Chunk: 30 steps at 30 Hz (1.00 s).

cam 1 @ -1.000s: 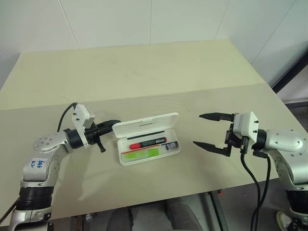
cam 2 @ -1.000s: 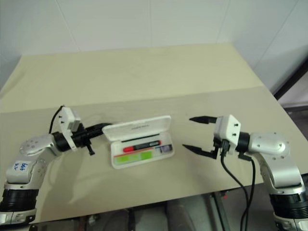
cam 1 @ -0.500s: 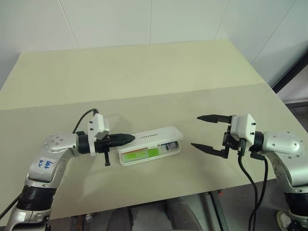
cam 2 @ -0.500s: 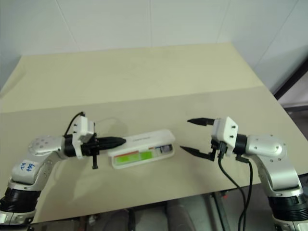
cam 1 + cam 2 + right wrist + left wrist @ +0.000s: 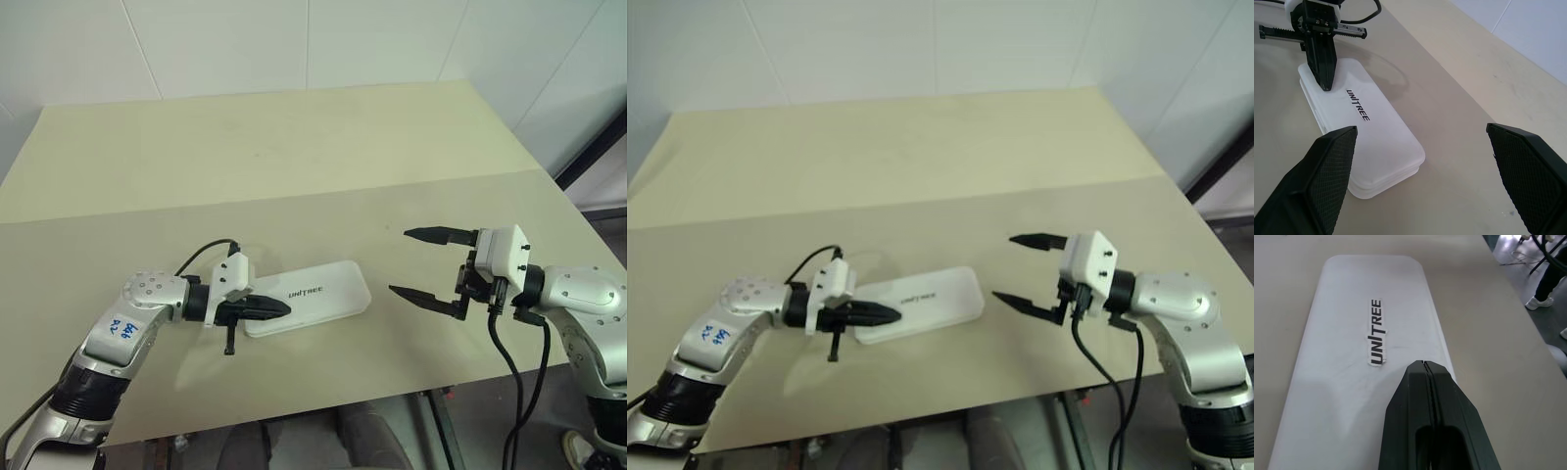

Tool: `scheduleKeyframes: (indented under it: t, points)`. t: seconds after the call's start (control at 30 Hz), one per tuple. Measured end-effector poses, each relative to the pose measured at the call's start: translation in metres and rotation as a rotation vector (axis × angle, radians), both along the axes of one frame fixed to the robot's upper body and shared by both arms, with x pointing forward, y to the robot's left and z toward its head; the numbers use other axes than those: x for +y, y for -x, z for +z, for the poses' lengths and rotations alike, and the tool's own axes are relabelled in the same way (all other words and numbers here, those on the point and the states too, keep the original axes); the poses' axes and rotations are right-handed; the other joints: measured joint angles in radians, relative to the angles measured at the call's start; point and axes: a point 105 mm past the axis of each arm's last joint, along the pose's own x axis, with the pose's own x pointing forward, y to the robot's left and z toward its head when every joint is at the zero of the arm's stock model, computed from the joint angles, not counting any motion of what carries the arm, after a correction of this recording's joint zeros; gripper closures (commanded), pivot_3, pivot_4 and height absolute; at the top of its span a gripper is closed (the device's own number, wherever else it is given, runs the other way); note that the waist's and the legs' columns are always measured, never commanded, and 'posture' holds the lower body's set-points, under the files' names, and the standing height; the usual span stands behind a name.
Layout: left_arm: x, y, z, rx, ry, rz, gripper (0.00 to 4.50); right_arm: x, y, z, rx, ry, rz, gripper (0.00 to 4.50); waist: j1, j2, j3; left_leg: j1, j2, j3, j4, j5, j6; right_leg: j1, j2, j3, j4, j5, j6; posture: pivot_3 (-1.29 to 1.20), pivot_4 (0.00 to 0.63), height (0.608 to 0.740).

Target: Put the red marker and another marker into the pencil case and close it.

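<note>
- We're at the closing step: our left gripper [image 5: 279,308], fingers pressed together and holding nothing, rests on the case [image 5: 318,292] lid near its left end.
- Next, we judge, a firm press down to latch it, then lift away.
- Right gripper [image 5: 424,264] hangs spread wide, empty, right of the case.
- The case lies flat on the table [image 5: 294,157], white, lid down, "UNITREE" facing up.

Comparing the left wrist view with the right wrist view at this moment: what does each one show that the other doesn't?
Left wrist view: the left gripper from behind, fingers pressed together over the lid, and shoes on the floor past the table edge. Right wrist view: the right gripper with its fingers wide apart, and the seam along the side of the pencil case. Both: the closed white case with its UNITREE print, on the table.
</note>
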Motion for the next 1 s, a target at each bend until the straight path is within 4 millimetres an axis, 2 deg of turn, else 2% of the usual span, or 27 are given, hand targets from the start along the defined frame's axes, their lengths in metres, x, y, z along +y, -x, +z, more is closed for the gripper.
scheduleKeyframes:
  t: [0.33,0.67,0.83,0.9,1.0]
  points:
    - [-0.003,-0.011,0.000,-0.050,-0.026,0.072,4.49,0.001,0.002,-0.001,0.008,-0.011,-0.016,0.00,0.007,0.000,0.000,0.001,0.000,0.000,0.003,0.000,0.000,0.002,0.000,0.000,0.000,0.002,-0.002,0.00,0.150,0.740]
    - [-0.008,-0.007,-0.002,-0.058,-0.030,0.092,4.49,0.002,0.000,0.002,-0.003,-0.016,-0.024,0.00,0.016,0.000,-0.001,0.001,0.000,0.000,0.002,0.000,0.000,0.002,0.000,0.000,-0.001,0.001,-0.001,0.00,0.150,0.740]
    - [-0.005,-0.004,0.002,-0.017,0.039,0.123,4.49,0.005,-0.001,0.004,-0.014,-0.024,-0.013,0.00,0.015,-0.001,0.000,0.000,0.000,0.000,0.002,0.000,0.000,0.001,0.000,0.000,0.000,0.001,-0.001,0.00,0.150,0.740]
    - [0.003,-0.002,0.009,-0.002,0.102,0.140,4.49,0.005,-0.001,0.003,-0.007,-0.027,-0.009,0.00,0.014,-0.001,0.000,0.000,0.000,0.000,0.002,0.000,0.000,0.001,0.000,0.000,0.000,0.001,-0.001,0.00,0.150,0.740]
    - [0.015,-0.002,0.030,-0.040,0.193,0.151,4.49,0.005,-0.003,0.002,0.004,-0.028,-0.002,0.00,0.015,-0.001,0.000,0.000,0.000,0.000,0.002,0.000,0.000,0.000,0.000,0.000,0.000,0.001,-0.001,0.00,0.150,0.740]
